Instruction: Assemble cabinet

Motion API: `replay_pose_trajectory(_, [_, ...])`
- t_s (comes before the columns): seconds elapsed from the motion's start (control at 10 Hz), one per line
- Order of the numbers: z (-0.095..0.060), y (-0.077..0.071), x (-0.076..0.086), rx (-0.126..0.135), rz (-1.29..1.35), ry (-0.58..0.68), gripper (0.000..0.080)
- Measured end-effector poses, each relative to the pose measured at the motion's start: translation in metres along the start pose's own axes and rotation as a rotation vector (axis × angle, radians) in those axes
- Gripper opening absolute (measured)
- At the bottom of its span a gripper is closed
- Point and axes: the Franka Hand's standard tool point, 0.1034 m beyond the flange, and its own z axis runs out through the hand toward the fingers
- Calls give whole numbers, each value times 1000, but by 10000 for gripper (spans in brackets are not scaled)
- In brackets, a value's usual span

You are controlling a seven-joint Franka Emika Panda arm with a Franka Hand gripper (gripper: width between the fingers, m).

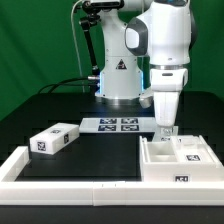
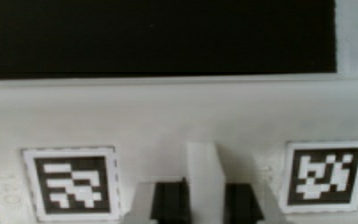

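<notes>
Plastic, smooth and white, forms the boxy square cabinet shell (image 1: 160, 172), tagged in black-and-white squares. My claw (image 2: 202, 200) pinches its thin upright rib (image 2: 202, 165).

A plain green backdrop (image 1: 40, 40) hangs behind the scene, softly and evenly lit. In front of it stands a matte black table (image 1: 100, 152), edged by a low white border frame (image 1: 70, 187). The marker board (image 1: 118, 124) lies flat near the table's far side, and dark cables (image 1: 62, 86) trail behind at the exterior view's left
</notes>
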Motion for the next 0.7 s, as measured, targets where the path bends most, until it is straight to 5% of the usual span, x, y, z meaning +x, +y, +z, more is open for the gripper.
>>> replay_pose_trajectory(0.2, [-14, 2, -4, 12, -4, -35, 68])
replay_pose_trajectory(0.7, [-41, 26, -14, -10, -42, -62, 68])
